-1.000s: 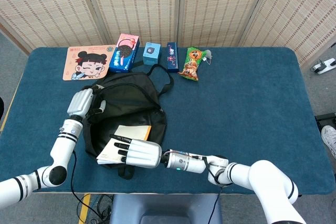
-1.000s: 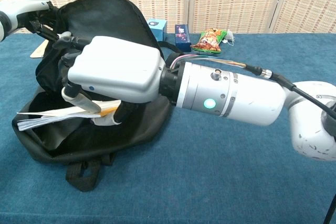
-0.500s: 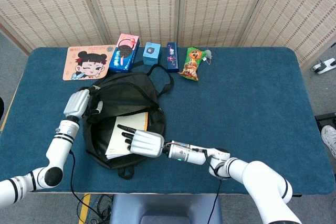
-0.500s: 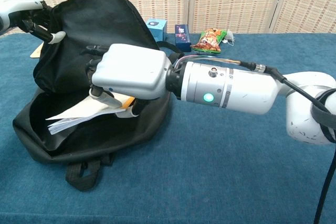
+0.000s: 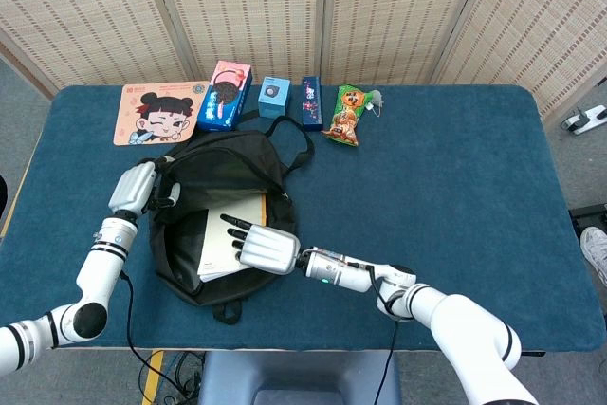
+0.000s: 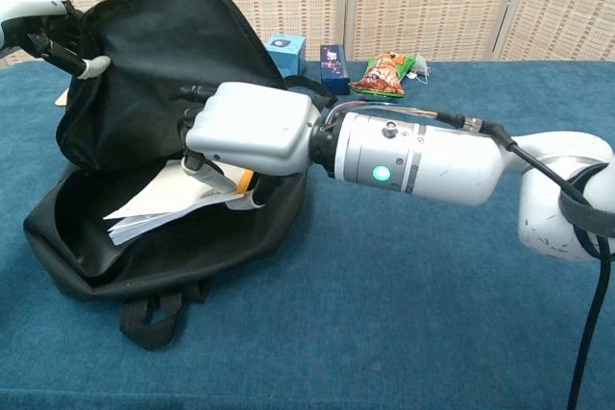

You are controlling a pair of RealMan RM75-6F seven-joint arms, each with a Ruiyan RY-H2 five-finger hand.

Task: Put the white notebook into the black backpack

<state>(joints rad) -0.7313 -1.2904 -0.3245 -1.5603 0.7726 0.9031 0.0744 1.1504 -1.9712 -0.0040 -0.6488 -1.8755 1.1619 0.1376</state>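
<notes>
The right hand (image 6: 252, 132) grips the white notebook (image 6: 171, 204) by its near end and has carried it further into the black backpack (image 6: 144, 141) than half a second ago, when more of it lay over the front rim. The notebook now lies tilted within the open mouth, its far edge low inside, its held end raised. The left hand (image 5: 137, 187) still pinches the upper flap, holding the opening wide. Judged from this, insertion is nearly complete; release remains. Behind the bag, near the table's (image 5: 455, 168) far edge, lie a cartoon-face pad (image 5: 156, 113) and snack packets (image 5: 344, 114).
</notes>
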